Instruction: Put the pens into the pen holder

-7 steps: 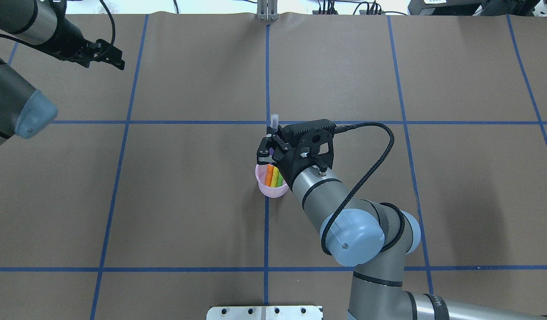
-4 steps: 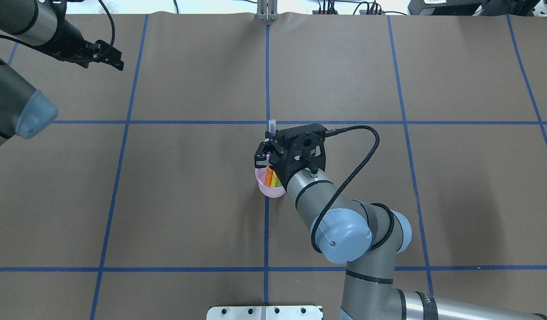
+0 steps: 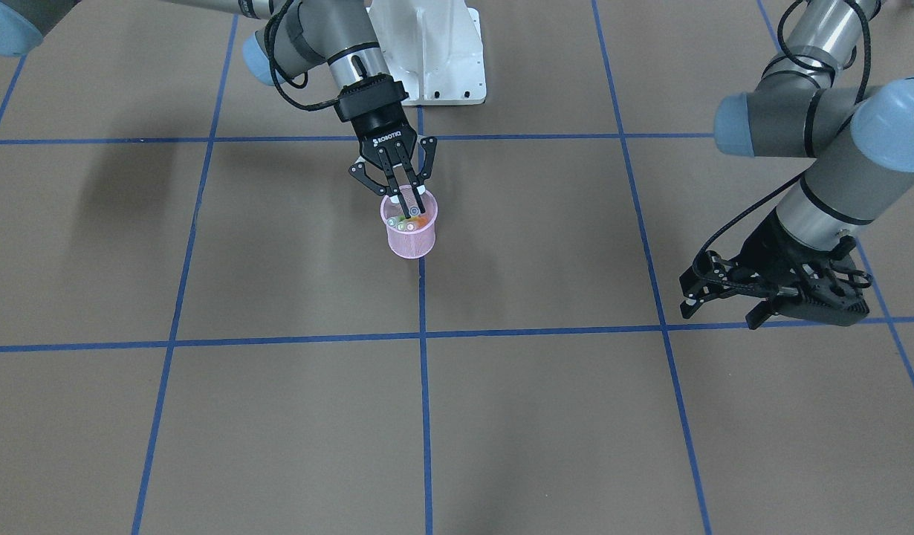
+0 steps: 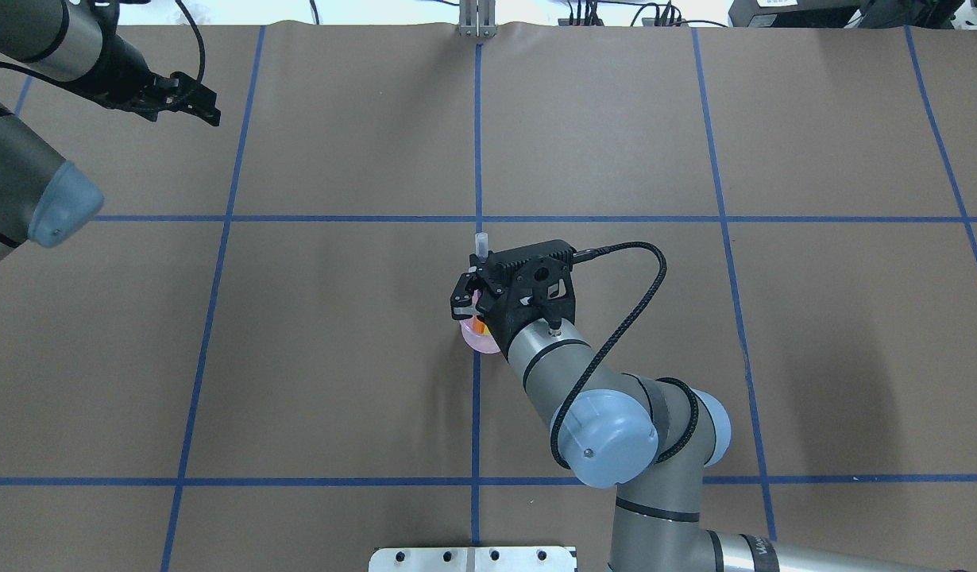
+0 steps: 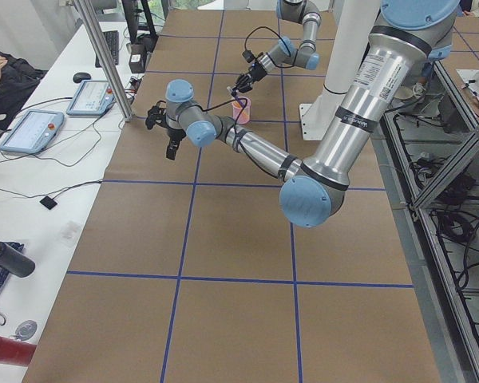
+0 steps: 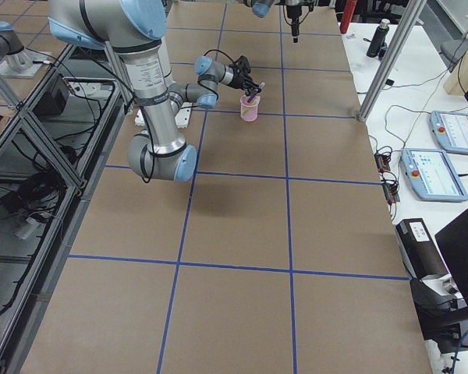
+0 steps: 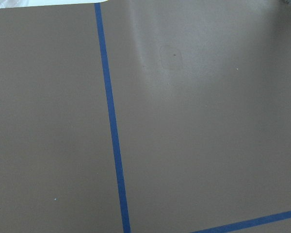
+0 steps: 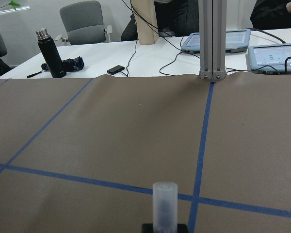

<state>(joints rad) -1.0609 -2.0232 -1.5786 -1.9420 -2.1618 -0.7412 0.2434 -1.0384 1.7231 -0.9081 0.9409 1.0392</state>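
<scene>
The pink mesh pen holder (image 4: pixel 476 342) stands at the table's middle, mostly covered by my right wrist in the overhead view. It shows whole in the front view (image 3: pixel 411 239), with the green, yellow and orange pens (image 3: pixel 407 223) standing inside. My right gripper (image 4: pixel 470 296) is right over the cup's rim, shut on the purple pen (image 4: pixel 480 241). The pen's pale cap end sticks up past the fingers and shows in the right wrist view (image 8: pixel 165 204). Its lower end is inside the cup. My left gripper (image 4: pixel 209 107) is open and empty, far off at the table's far left.
Brown paper with blue tape lines (image 4: pixel 477 143) covers the table. A metal post (image 4: pixel 476 20) stands at the far edge. Beyond it is a white desk with tablets (image 8: pixel 218 41), a black bottle (image 8: pixel 48 52) and seated people.
My right gripper has moved lower with the purple pen and now covers more of the cup. The left arm has barely moved.
</scene>
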